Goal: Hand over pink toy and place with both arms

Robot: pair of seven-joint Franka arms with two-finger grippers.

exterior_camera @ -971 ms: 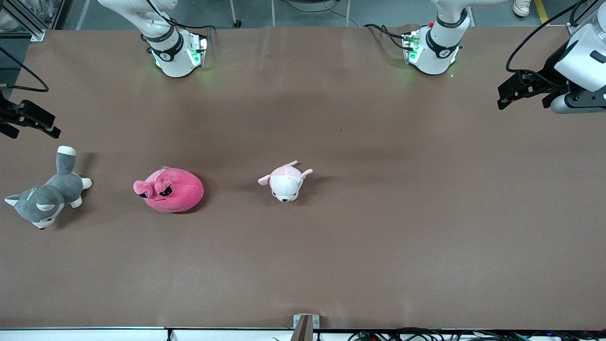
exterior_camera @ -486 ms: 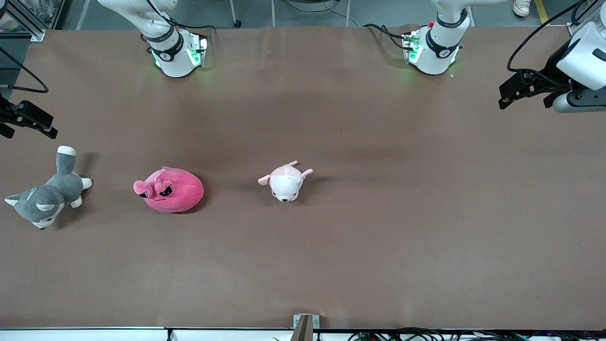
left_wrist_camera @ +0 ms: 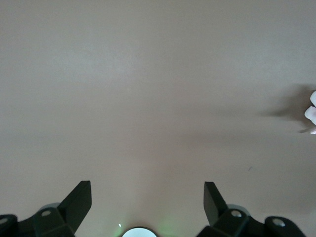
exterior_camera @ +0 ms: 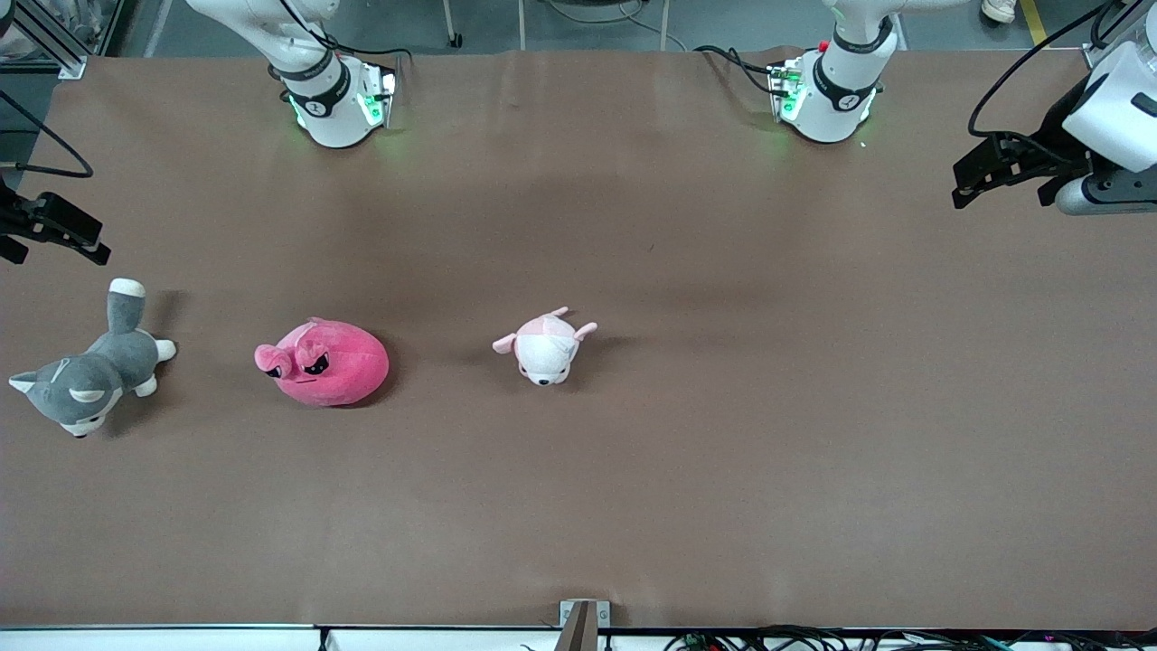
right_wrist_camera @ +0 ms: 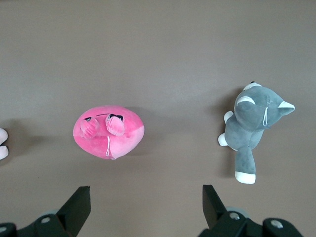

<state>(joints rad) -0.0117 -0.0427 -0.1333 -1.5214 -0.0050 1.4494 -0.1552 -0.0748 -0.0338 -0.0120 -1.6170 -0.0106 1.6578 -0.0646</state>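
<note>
Pink toy (exterior_camera: 324, 363) lying on brown tabletop (exterior_camera: 723, 407) between grey husky plush (exterior_camera: 86, 371) and pale pink-and-white plush (exterior_camera: 545, 346), right pincer (right_wrist_camera: 145, 205) fingers apart above the right arm's end, left pincer (left_wrist_camera: 147, 200) fingers apart over bare tabletop at the left arm's end

The black two-finger right gripper (exterior_camera: 56, 231) is cut off by the front view's edge, so little of it shows there. The small pale pink-and-white plush animal (left_wrist_camera: 311, 113) is only a sliver at the left wrist view's edge, and likewise in the right wrist view (right_wrist_camera: 3, 143).
</note>
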